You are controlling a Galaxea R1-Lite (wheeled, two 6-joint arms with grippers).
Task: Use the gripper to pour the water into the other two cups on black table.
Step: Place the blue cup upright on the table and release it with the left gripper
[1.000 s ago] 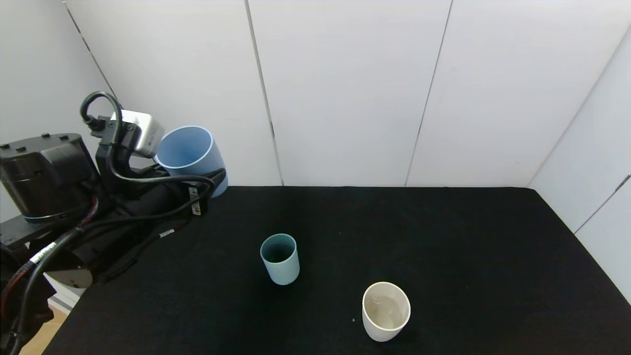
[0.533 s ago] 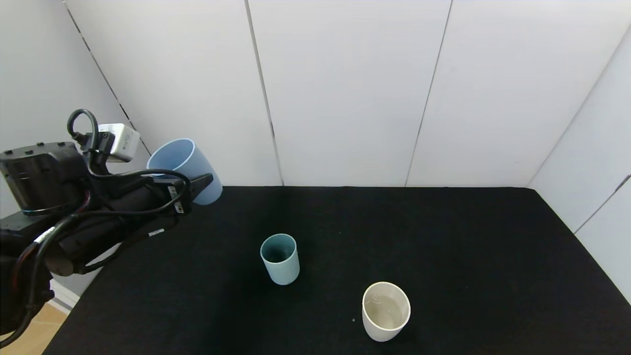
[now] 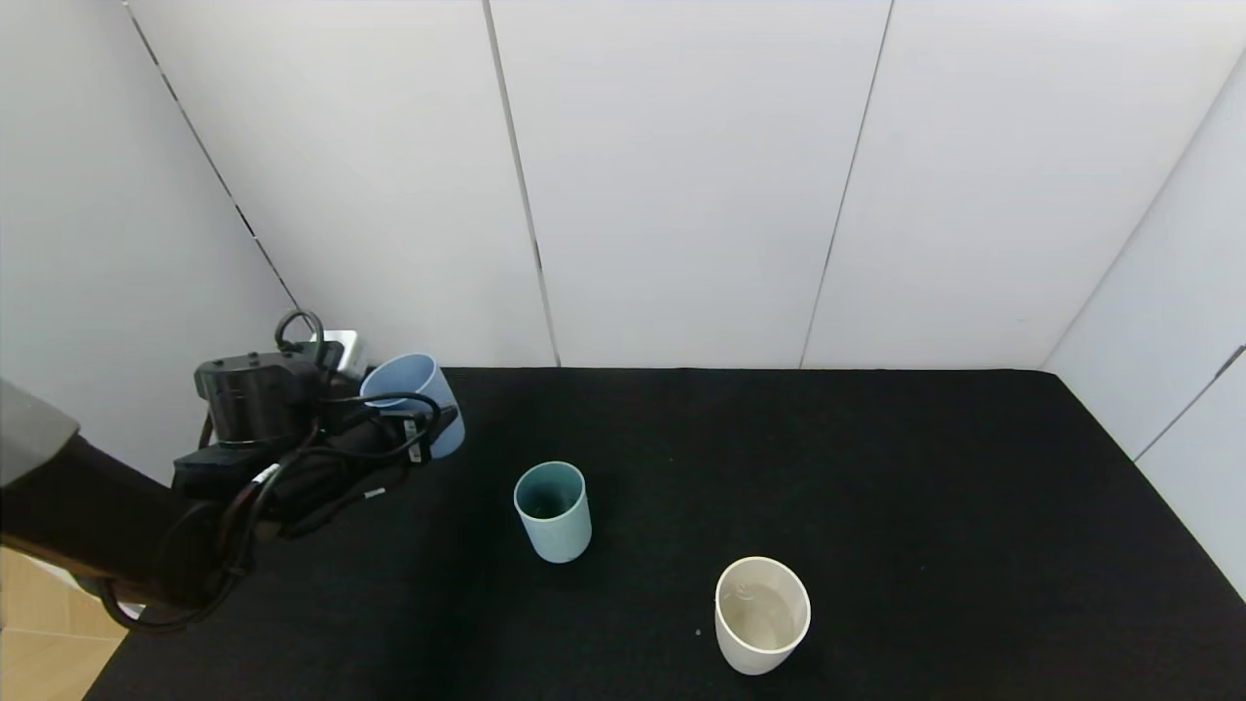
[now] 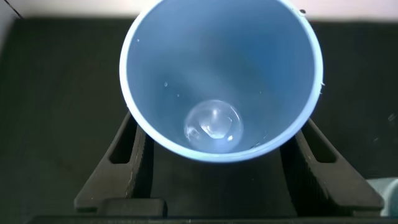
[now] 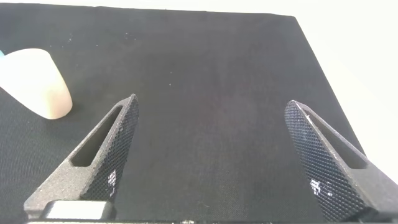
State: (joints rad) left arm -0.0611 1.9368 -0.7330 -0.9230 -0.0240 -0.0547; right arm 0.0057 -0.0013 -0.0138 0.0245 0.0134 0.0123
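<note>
My left gripper (image 3: 429, 424) is shut on the light blue tumbler (image 3: 413, 397), holding it nearly upright low over the back left corner of the black table (image 3: 876, 487). In the left wrist view the tumbler (image 4: 217, 68) fills the picture between my fingers (image 4: 127, 162), with only a small pool of water (image 4: 214, 122) at its bottom. The teal-green cup (image 3: 553, 511) stands mid-table to the right of it. The cream-white cup (image 3: 762, 613) stands nearer the front and holds water. My right gripper (image 5: 211, 104) is open and empty above the table, with the cream-white cup (image 5: 34, 90) to one side.
White wall panels close off the back and right of the table. The table's left edge (image 3: 146, 623) runs just under my left arm, with wooden floor beyond it.
My left arm has come down with the light blue tumbler, from raised and tilted beside the wall to low over the table's back left corner. The two other cups have not moved.
</note>
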